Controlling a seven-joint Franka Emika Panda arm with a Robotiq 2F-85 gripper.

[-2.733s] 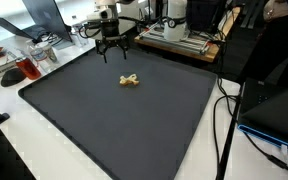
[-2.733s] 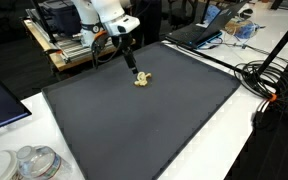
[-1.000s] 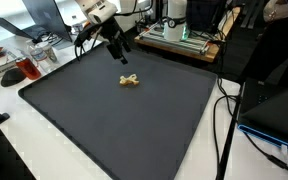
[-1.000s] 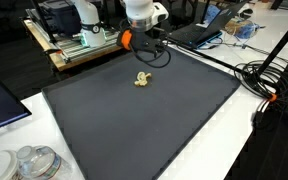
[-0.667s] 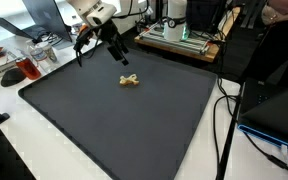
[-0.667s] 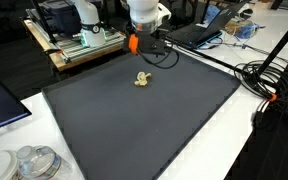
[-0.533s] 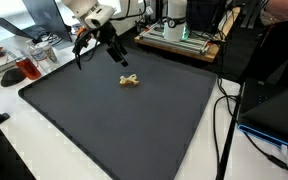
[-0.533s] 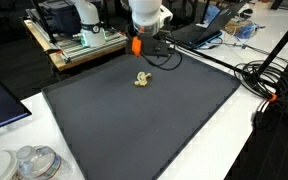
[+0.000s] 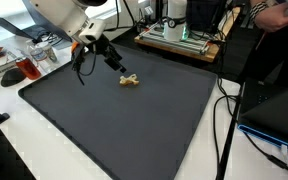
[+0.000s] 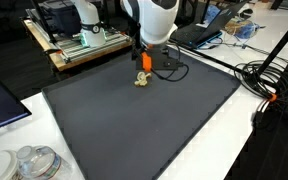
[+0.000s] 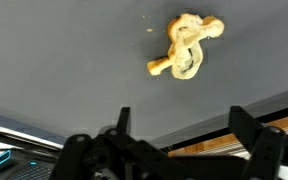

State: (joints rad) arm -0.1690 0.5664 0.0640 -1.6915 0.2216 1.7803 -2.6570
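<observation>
The robot's black two-fingered pincer (image 9: 114, 62) hangs over the far part of a large dark grey mat (image 9: 134, 130) that covers most of the white desk (image 9: 39, 150). In the wrist view the pincer (image 11: 182, 116) fills the bottom of the frame. Its two fingers are spread as wide as they go, and nothing is between them or touching them.

The thing nearest to it is a small pale tan knotted object (image 11: 187, 45), which lies in the upper right of the wrist view. In an exterior view the object (image 9: 130, 81) sits just right of and below the fingertips, above the middle of the frame. In another exterior view it (image 10: 142, 79) lies directly under the pincer (image 10: 144, 64), near but apart from it.

The step in hand looks like an approach from above. To do it well, the pincer should probably be centred over the knot, with the fingers set across its narrow middle rather than along its length. It should then come straight down until the tips nearly meet the mat, since the object lies low and flat.

The object looks like a short cord or dough strip twisted into a loose pretzel shape. Lumpy ends stick out at the left and upper right. Its colour is creamy yellow with darker folds, and its material cannot be told.
</observation>
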